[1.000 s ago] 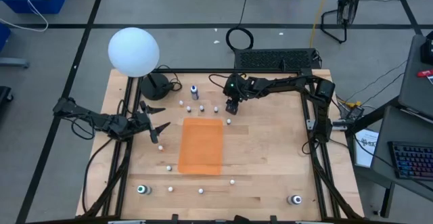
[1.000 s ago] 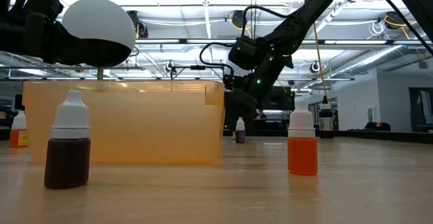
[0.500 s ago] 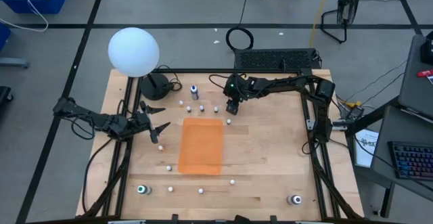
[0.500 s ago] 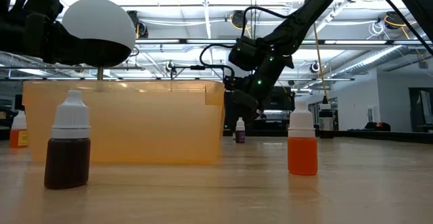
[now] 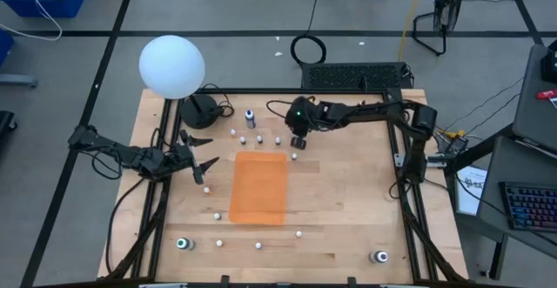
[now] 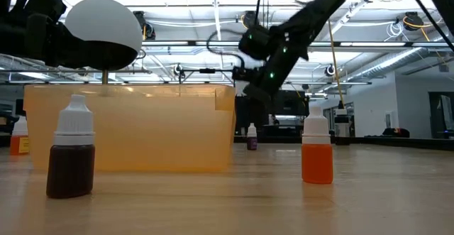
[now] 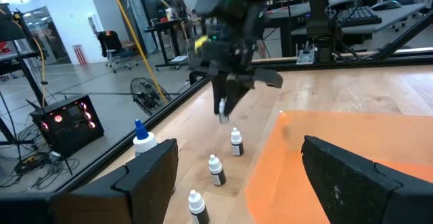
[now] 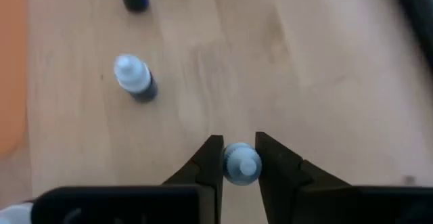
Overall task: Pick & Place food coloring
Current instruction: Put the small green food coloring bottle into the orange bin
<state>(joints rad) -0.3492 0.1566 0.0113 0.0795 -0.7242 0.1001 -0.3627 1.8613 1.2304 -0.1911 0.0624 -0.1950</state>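
The food coloring bottles are tiny, with white caps, and stand scattered on the wooden table; three (image 7: 214, 170) stand in a row near the orange tray (image 5: 258, 186). My right gripper (image 5: 298, 141) hangs over the table's far middle, shut on one small bottle (image 8: 240, 164). My left gripper (image 5: 200, 157) waits open at the table's left, level, touching nothing. In the low view a brown bottle (image 6: 71, 157) and an orange one (image 6: 317, 152) stand near the front edge. My right gripper pinches the small bottle between its two fingers (image 8: 209, 162), on either side of the white cap (image 8: 241, 159). The fingers slant down from the table's right and far side. The bottle hangs upright below them (image 7: 222, 114), clear of the table.
A large white globe (image 5: 171, 65) on a dark stand sits at the far left corner. A bigger blue-capped bottle (image 5: 250, 117) stands near the far edge. More small bottles (image 5: 298, 233) dot the near part of the table.
My right gripper has shut on the small bottle and risen, lifting it clear of the table, with a slight roll of the wrist. The left arm has kept still.
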